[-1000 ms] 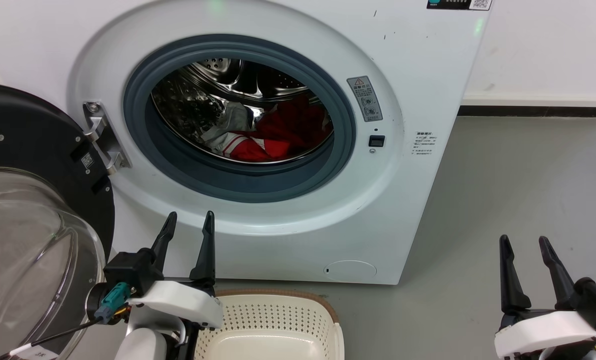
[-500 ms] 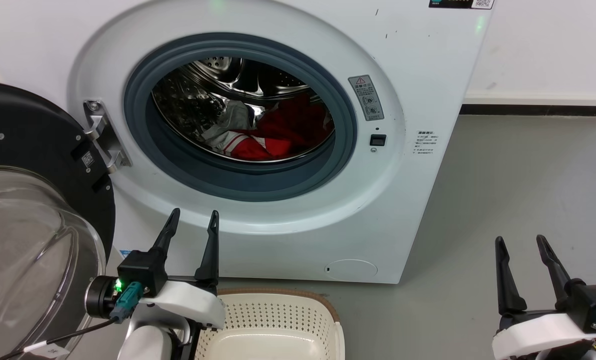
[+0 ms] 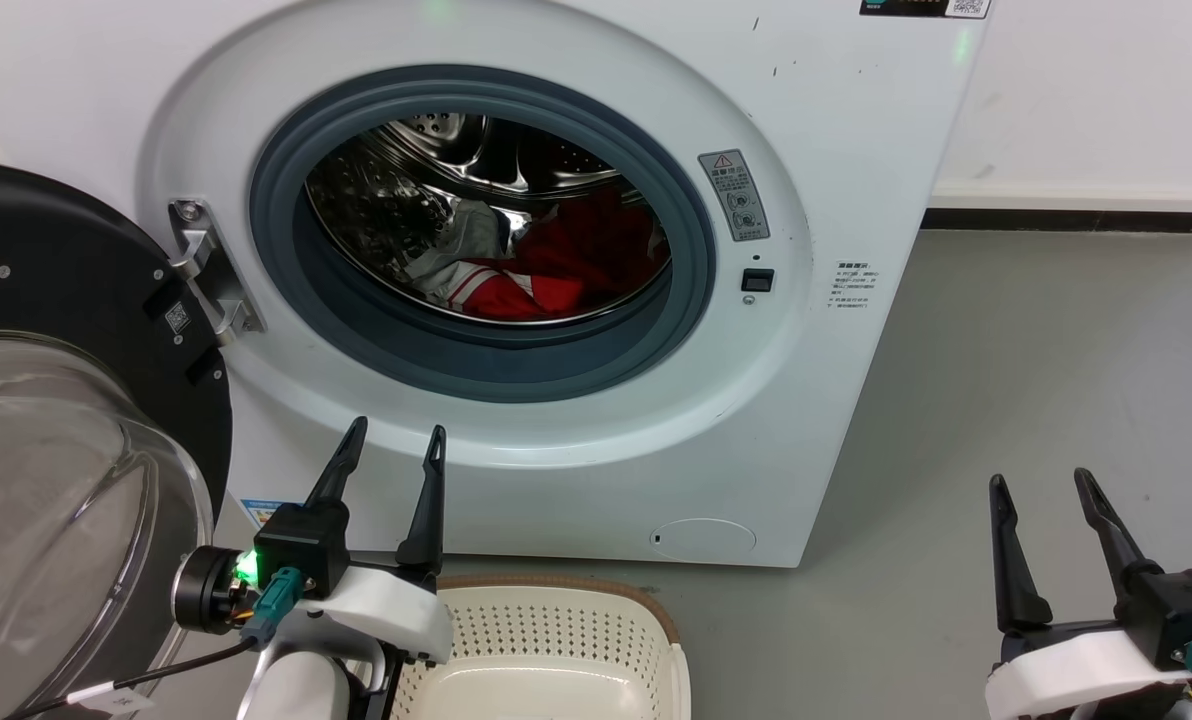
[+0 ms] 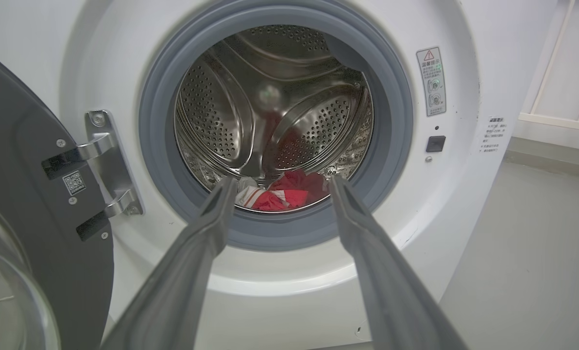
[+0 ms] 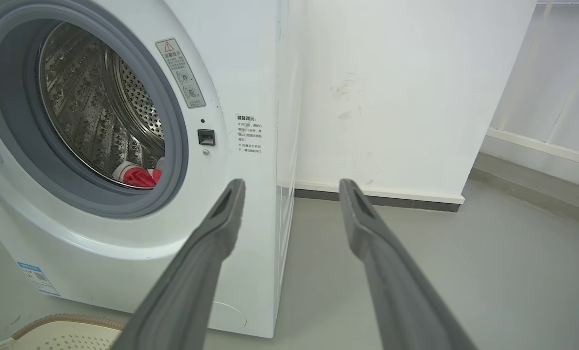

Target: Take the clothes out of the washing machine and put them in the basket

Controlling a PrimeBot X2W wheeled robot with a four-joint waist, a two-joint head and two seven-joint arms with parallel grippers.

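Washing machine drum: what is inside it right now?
Red clothes with white stripes and a whitish-grey piece lie heaped on the drum floor. Anything beneath the heap is covered.

The left gripper [image 3: 398,427] and right gripper [image 3: 1039,477] sat low, each with fingers parted, pointing upward.

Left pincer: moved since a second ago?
Yes. The left pincer has shifted slightly right in the head view, against the washer and basket, which stay almost put.
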